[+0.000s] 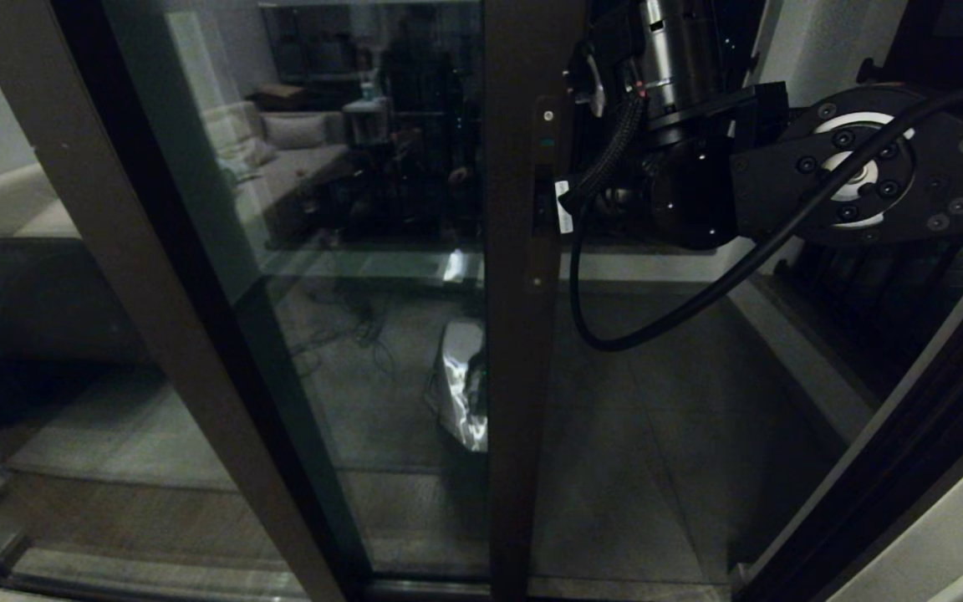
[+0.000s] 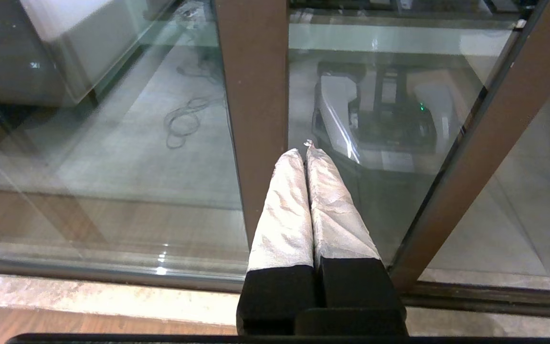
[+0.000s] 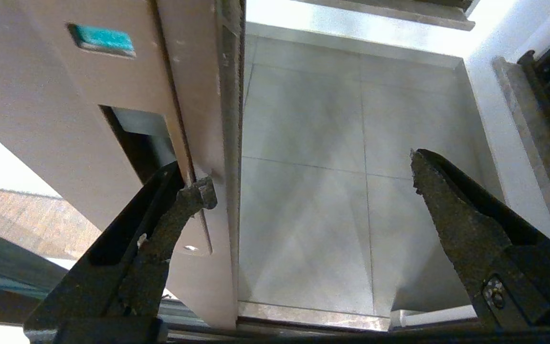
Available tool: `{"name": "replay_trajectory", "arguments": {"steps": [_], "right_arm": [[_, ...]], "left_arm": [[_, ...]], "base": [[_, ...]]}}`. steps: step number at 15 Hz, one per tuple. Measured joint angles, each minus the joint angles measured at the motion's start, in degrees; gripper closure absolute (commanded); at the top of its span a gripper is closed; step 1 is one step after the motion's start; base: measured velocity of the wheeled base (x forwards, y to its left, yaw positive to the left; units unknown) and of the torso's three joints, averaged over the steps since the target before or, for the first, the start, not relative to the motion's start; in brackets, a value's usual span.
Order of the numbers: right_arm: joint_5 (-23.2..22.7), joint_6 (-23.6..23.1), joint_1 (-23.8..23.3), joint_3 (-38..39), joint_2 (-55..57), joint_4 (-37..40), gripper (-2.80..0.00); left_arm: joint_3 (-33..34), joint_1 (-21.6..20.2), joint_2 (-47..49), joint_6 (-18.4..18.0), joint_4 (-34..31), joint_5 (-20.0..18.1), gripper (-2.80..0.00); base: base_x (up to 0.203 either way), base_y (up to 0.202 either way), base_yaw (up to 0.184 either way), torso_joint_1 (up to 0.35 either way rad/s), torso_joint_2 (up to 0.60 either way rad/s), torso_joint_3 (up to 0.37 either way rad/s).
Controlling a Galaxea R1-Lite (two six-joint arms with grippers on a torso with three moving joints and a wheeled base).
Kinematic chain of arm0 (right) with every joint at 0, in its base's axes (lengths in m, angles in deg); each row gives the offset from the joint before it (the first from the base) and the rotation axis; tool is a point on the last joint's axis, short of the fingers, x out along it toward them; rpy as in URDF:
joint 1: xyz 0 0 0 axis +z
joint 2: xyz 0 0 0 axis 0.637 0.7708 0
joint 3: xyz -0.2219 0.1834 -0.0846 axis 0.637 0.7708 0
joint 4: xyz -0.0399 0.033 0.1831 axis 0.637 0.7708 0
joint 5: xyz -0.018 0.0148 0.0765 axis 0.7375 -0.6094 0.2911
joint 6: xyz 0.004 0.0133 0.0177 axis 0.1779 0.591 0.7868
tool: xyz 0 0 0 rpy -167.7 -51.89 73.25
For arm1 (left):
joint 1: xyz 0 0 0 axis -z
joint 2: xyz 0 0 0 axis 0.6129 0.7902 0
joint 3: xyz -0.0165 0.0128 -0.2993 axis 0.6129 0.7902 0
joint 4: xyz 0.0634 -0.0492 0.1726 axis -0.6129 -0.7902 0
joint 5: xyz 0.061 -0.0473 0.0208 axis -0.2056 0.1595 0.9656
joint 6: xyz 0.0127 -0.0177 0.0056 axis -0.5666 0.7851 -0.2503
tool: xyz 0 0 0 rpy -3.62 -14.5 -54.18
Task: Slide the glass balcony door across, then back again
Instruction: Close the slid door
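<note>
Right gripper (image 3: 311, 184) at edge of glass balcony door (image 1: 515, 376), fingers spread wide; one fingertip (image 3: 198, 193) hooked at recessed slot handle (image 3: 134, 138), other hanging free over balcony floor (image 3: 303, 215). Door partway across, opening beside it to right. Judged step: sliding door by its handle edge; direction unclear. Next move needs steady sideways pull, fingertip staying seated in slot. Left gripper (image 2: 306, 153) parked low near door frame, fingers pressed together, empty. No containers in view.

Through the glass we see a pale sofa (image 1: 281, 155) at about ten o'clock, a loose cable (image 2: 184, 119) coiled on the grey floor tiles (image 1: 665, 435), and a fixed pane with a plain brown post (image 1: 139, 276) at nine o'clock.
</note>
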Motion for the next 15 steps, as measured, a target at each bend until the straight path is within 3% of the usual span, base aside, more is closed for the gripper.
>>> {"name": "replay_trajectory", "arguments": {"steps": [15], "right_arm": [[-0.1, 0.0, -2.2, 1.6, -1.6, 0.1, -2.8]], "left_arm": [[0.0, 0.0, 0.0, 0.0, 0.0, 0.0, 0.0]], "base": [[0.0, 0.0, 0.0, 0.0, 0.0, 0.0]]}}
